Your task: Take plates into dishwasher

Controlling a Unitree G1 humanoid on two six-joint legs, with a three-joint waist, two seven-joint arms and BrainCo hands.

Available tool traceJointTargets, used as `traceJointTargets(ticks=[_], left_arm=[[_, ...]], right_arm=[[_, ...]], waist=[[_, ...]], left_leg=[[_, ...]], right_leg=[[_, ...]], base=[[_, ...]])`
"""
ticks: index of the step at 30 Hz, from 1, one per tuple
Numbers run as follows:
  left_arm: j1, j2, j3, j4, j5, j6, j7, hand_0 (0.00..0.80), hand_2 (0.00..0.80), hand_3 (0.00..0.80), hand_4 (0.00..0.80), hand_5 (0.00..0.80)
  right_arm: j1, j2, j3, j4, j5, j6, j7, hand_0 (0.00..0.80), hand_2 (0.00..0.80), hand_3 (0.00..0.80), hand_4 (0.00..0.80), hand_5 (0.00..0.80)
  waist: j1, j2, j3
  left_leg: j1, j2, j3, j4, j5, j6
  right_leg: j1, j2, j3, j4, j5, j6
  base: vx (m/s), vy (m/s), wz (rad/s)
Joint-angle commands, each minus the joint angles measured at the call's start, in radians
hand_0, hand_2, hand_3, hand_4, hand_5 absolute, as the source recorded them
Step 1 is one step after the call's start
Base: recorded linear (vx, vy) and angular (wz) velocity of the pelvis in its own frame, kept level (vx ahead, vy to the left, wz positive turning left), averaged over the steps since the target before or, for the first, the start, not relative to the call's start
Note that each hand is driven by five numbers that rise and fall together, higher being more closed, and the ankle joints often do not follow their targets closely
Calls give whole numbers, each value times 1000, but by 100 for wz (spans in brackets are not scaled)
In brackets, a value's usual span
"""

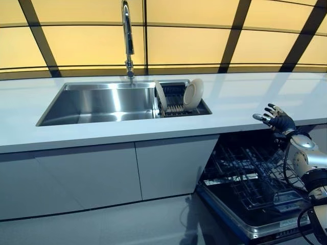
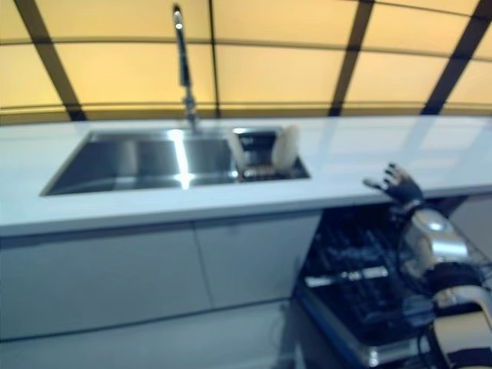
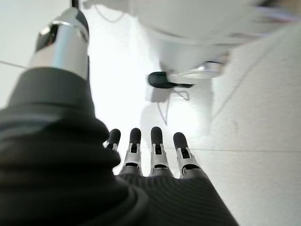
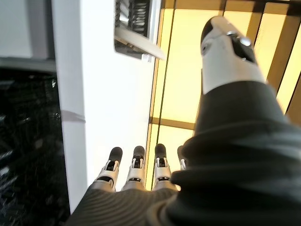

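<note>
Two white plates stand on edge in a black dish rack (image 1: 173,104) at the right end of the steel sink (image 1: 102,104): a round one (image 1: 193,94) leaning at the right and a thinner one (image 1: 160,95) at the left. The open dishwasher (image 1: 250,184) with its dark wire rack pulled out is below the counter at the right. My right hand (image 1: 276,120) is open and empty, raised at the counter's front edge above the dishwasher, well right of the plates. My left hand (image 3: 150,155) shows only in its wrist view, fingers straight, empty, over the floor.
A tall tap (image 1: 126,41) rises behind the sink. The white counter (image 1: 245,97) runs across the view, with white cabinet doors (image 1: 102,178) below it left of the dishwasher. A yellow panelled wall is behind.
</note>
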State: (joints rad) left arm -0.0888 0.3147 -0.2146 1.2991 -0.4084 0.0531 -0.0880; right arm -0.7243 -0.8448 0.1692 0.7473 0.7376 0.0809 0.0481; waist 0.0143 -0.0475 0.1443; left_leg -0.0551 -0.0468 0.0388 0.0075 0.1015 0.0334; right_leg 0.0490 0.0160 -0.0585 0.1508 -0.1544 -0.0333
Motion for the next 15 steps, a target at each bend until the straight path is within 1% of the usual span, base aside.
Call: traceJointTargets(ticks=[1,4,5,6,7,8,9,10,11,12,13,14,15], left_arm=[[8,10,-21,25,-19,-12,-13,0,0,0,0,0],[9,4,-19,19,-23,-9,-15,0,0,0,0,0],[8,2,-23,14,-23,-7,-14,0,0,0,0,0],[6,1,-30,12,-24,-4,-17,0,0,0,0,0],[6,1,-31,12,-24,-4,-17,0,0,0,0,0],[9,8,-38,8,-11,-3,-28,0,0,0,0,0],[16,13,-45,3,-1,-6,-34,0,0,0,0,0],[21,18,-55,0,6,-9,-41,0,0,0,0,0],[22,18,-57,0,7,-8,-43,0,0,0,0,0],[25,26,-62,1,13,-10,-51,0,0,0,0,0],[28,31,-62,1,14,-10,-55,0,0,0,0,0],[26,38,-54,2,11,-5,-63,0,0,0,0,0],[25,37,-52,6,14,-3,-64,0,0,0,0,0]], right_arm=[[-42,-13,-5,-46,-18,-59,20,0,0,0,0,0],[-46,-13,2,-43,-17,-52,29,0,0,0,0,0],[-43,-12,1,-45,-16,-51,30,0,0,0,0,0],[-36,-9,-3,-43,-19,-54,34,0,0,0,0,0],[-34,-9,-4,-43,-18,-54,34,0,0,0,0,0],[-22,-5,-5,-46,-16,-61,37,0,0,0,0,0],[-4,-3,-9,-52,-17,-72,42,0,0,0,0,0],[13,-5,-15,-61,-14,-79,42,0,0,0,0,0],[16,-6,-17,-63,-14,-80,42,0,0,0,0,0],[35,-7,-24,-68,-14,-87,41,0,0,0,0,0],[48,-12,-31,-73,-11,-84,38,0,0,0,0,0],[50,-20,-37,-84,-14,-54,28,0,0,0,0,0],[44,-28,-39,-87,-13,-32,27,0,0,0,0,0]], waist=[[24,-39,-32],[26,-40,-37],[28,-41,-38],[32,-40,-39],[32,-41,-39],[29,-41,-36],[24,-29,-26],[19,-14,-13],[19,-14,-12],[12,-3,5],[4,-4,16],[-13,-18,24],[-24,-31,21]], left_leg=[[-5,-19,-1,54,-77,-28],[3,-18,6,50,-85,-21],[3,-18,8,50,-86,-17],[-4,-19,10,53,-86,-7],[-5,-20,10,53,-85,-6],[2,-24,9,45,-78,9],[17,-16,6,33,-72,18],[31,-6,-7,25,-71,23],[32,-7,-8,24,-71,24],[47,-2,-27,24,-75,24],[63,-4,-43,22,-79,22],[98,-17,-68,5,-89,15],[122,-27,-85,-12,-96,8]], right_leg=[[-13,-74,22,-149,211,77],[-12,-80,16,-142,202,78],[-12,-82,13,-127,192,79],[-12,-80,14,-84,167,79],[-14,-80,14,-76,163,79],[-58,-86,7,59,198,103],[-114,-94,2,195,249,125],[-170,-98,7,312,293,139],[-182,-101,10,334,294,141],[-234,-99,16,404,324,151],[-265,-98,17,413,337,157],[-287,-102,20,331,365,165],[-281,-112,23,216,359,160]], base=[[112,73,0],[119,78,-2],[115,76,-5],[89,59,-4],[108,83,-3],[94,107,-6],[127,158,-7],[66,112,-9],[107,97,-3],[141,50,6],[318,5,18],[387,-91,40],[468,-187,52]])
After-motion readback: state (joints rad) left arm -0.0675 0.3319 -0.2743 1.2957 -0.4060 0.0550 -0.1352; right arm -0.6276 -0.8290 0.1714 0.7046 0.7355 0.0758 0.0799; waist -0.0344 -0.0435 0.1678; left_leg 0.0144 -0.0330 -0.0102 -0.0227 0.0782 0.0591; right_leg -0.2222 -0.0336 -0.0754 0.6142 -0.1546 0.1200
